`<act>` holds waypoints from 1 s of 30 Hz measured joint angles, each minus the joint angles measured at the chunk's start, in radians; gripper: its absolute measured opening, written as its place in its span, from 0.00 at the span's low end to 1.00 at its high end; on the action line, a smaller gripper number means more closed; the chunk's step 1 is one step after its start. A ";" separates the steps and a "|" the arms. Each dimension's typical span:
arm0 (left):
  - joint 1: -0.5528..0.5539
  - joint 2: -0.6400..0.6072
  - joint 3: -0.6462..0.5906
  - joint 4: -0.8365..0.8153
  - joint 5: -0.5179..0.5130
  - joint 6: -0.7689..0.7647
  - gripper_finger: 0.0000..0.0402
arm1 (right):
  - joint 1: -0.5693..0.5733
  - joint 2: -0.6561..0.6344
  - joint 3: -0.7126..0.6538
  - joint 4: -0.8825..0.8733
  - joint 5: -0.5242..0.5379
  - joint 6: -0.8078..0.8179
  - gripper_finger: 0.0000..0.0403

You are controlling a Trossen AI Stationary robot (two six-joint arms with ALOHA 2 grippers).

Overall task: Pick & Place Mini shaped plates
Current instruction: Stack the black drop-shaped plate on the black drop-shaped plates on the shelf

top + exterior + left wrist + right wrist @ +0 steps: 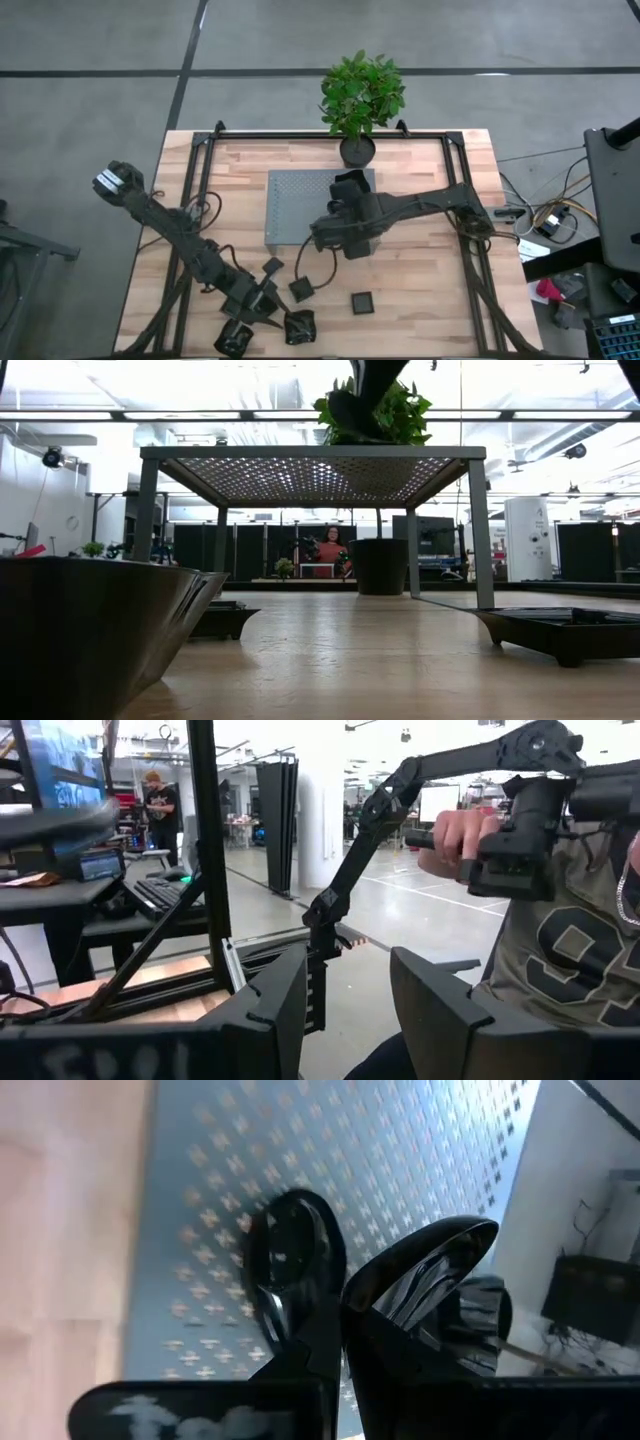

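Note:
My right gripper (340,1315) is over the grey perforated platform (300,205), pointing mostly down, and is shut on a glossy black mini plate (430,1270). Another small teardrop plate (290,1245) lies on the platform just beyond the fingers. My left gripper (345,1000) is open near the table's near edge (262,303) and touches nothing. Several black mini plates lie flat on the wood around it: (272,266), (301,289), (361,302), (300,327), (235,342). My right gripper pinches the glossy mini plate between its two fingers at the rim (365,1295), coming from the right side above the platform. The plate stands tilted on edge ahead of the fingers. Whether its lower part touches the platform, I cannot tell.
A potted plant (360,100) stands at the platform's far edge. The platform stands on thin legs (480,530), with open room beneath it. Black frame rails (190,200) run along the table's left, right and far sides. A person (560,920) stands beyond the table holding a control handle.

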 joint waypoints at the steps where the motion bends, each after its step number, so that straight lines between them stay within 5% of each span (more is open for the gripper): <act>1: -0.001 0.000 0.000 0.001 0.000 0.000 0.35 | -0.001 0.000 -0.014 0.000 0.002 -0.003 0.03; 30: -0.001 0.000 0.000 0.001 0.000 0.009 0.35 | 0.003 0.000 -0.103 0.000 -0.021 0.022 0.07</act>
